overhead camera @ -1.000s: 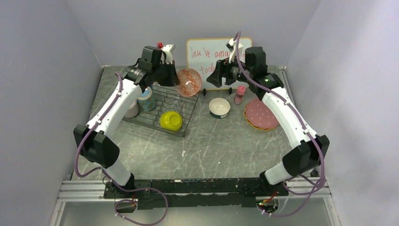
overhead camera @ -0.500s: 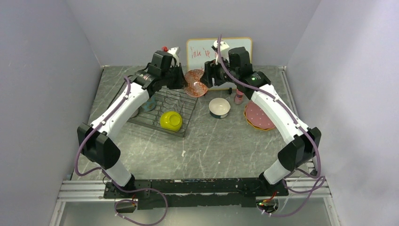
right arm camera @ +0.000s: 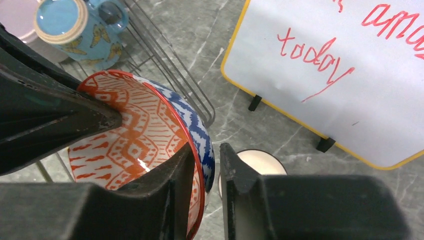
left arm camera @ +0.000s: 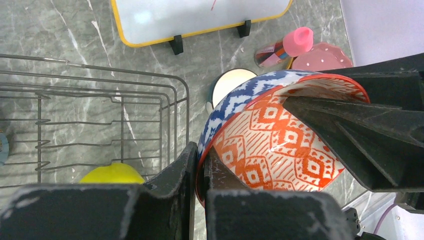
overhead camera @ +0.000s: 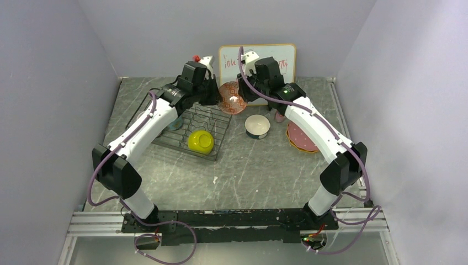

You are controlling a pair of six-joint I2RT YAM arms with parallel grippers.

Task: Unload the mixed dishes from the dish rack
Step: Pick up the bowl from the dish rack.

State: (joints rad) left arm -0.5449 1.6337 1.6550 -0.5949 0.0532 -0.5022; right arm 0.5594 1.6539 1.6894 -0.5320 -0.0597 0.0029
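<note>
- The patterned bowl (left arm camera: 260, 145) is hanging in the air between the two arms. It is just off the far right corner of the rack (left arm camera: 122, 120) and in front of the board (right arm camera: 325, 65).
- It is riding tipped, not level. Its orange mouth is facing up and toward the near edge, and its blue outside is facing the board, so the line from base to mouth is slanting.
- The left tool (left arm camera: 201, 155) is clamping the rim on the bowl's left side. One finger is pressing the orange inside and the other the blue outside, with no gap showing.
- The right tool (right arm camera: 207, 150) is straddling the opposite side of the rim, one finger inside and one outside. A thin sliver is showing by the outer finger, so I cannot tell whether it is gripping or only standing around the rim.
- The rim line between the two tools is running left to right across the desk (overhead camera: 248, 171).
- The yellow bowl (overhead camera: 200, 141) is lying in the rack's near right part.
- The blue mug (right arm camera: 85, 37) is sitting at the rack's far left, with the lilac mug (right arm camera: 15, 15) showing just beside it.
- Out on the desk, the cream bowl (overhead camera: 258, 126) is standing mouth up, near the held bowl.
- The plates (overhead camera: 301, 138) are lying stacked to the right, pink one on top, partly under the right arm.
- The bottle (left arm camera: 285, 47) is standing just beside them, nearer the board.
</note>
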